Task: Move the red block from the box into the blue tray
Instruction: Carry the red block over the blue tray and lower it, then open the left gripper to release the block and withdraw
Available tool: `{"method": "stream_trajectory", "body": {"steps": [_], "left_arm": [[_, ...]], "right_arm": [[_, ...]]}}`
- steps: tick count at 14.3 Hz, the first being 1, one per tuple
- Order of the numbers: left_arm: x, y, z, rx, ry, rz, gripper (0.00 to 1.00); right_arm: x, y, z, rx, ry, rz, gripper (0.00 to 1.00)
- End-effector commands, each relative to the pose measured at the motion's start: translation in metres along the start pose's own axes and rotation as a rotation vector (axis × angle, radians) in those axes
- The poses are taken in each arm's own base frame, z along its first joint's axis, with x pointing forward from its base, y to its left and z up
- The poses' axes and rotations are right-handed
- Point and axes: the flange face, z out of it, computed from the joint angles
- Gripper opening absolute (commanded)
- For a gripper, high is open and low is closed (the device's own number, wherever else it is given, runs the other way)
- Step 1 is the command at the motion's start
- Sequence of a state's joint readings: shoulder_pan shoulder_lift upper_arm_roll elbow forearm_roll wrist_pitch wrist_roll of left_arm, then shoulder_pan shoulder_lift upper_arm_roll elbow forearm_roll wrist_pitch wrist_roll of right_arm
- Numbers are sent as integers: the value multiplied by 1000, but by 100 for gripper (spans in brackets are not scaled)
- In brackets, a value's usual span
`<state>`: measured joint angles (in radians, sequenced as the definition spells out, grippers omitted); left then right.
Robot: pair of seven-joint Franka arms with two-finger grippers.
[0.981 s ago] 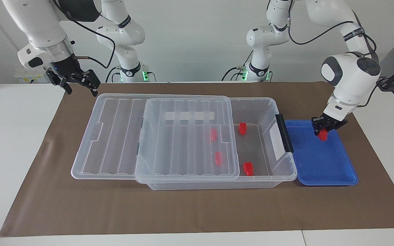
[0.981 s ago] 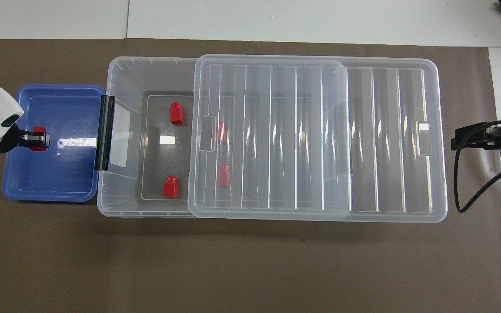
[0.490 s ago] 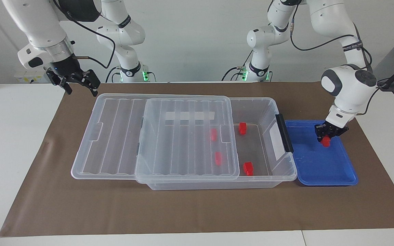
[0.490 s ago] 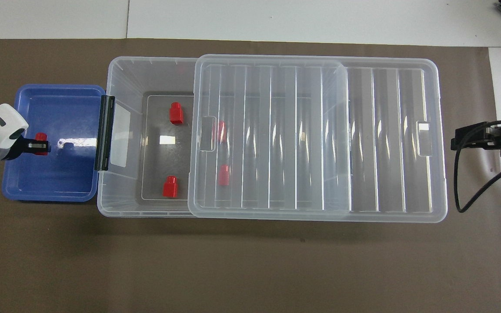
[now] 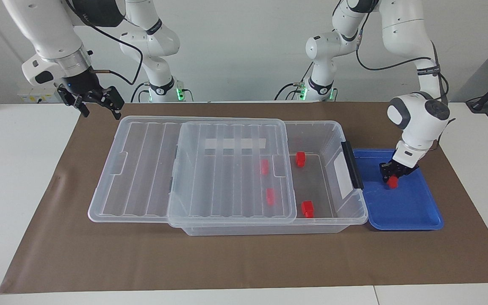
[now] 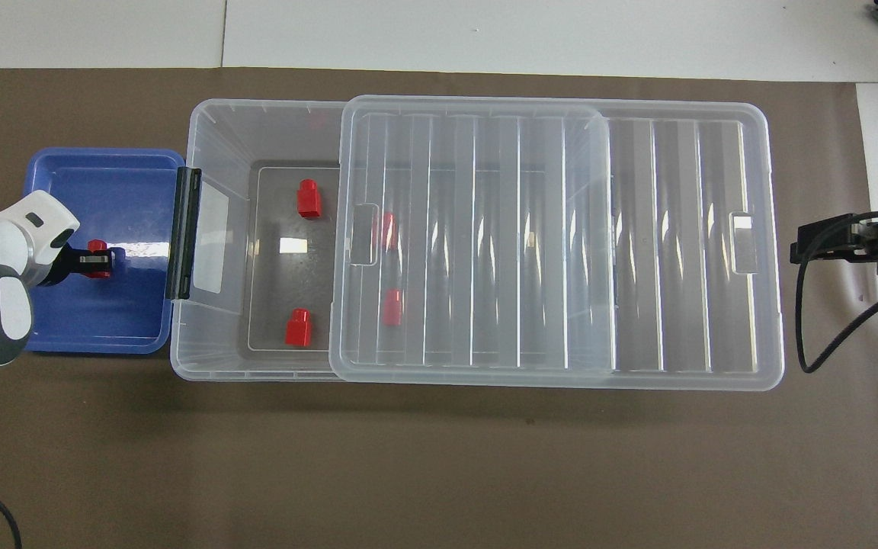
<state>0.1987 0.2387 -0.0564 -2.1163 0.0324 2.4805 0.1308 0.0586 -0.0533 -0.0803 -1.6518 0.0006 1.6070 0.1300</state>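
The small bright red chunky plastic block (image 5: 392, 182) looks light, rigid and smooth-sided, so it should lift easily but could twist or slip out of a shallow pinch; the surest hold is probably across its two flat sides, low on the body rather than on the narrower stub on top. It is one of five alike, glossy and squat. This one is clamped between the closed fingers of the left gripper (image 5: 391, 178), low inside the shallow glossy blue plastic tray (image 5: 413, 214) with its raised rim and rounded corners, at the left arm's end of the counter; whether the block already rests on the tray floor cannot be told. The tray's long edge sits just beside the black clip of the large clear plastic storage box (image 5: 333, 127), whose ribbed transparent lid (image 5: 227, 169) is slid toward the right arm's end, leaving one end open. Four more red blocks (image 6: 308, 198) lie in the box, two under the lid. The right gripper (image 5: 95, 99) waits with fingers apart over the brown mat's edge at its own end.
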Motion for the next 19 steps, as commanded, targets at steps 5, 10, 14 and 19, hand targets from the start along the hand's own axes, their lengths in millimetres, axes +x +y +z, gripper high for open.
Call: {"method": "stream_trajectory", "body": {"steps": [5, 10, 14, 19], "left_arm": [[-5, 8, 5, -6, 27, -29, 20], [-4, 8, 3, -6, 24, -23, 100], [24, 17, -53, -9, -1, -2, 100], [44, 16, -169, -15, -129, 2, 100]], "right_arm": [[-8, 3, -1, 19, -2, 19, 100], [-8, 3, -1, 19, -2, 19, 100], [-8, 3, -1, 19, -2, 19, 100], [-8, 3, -1, 19, -2, 19, 100]]}}
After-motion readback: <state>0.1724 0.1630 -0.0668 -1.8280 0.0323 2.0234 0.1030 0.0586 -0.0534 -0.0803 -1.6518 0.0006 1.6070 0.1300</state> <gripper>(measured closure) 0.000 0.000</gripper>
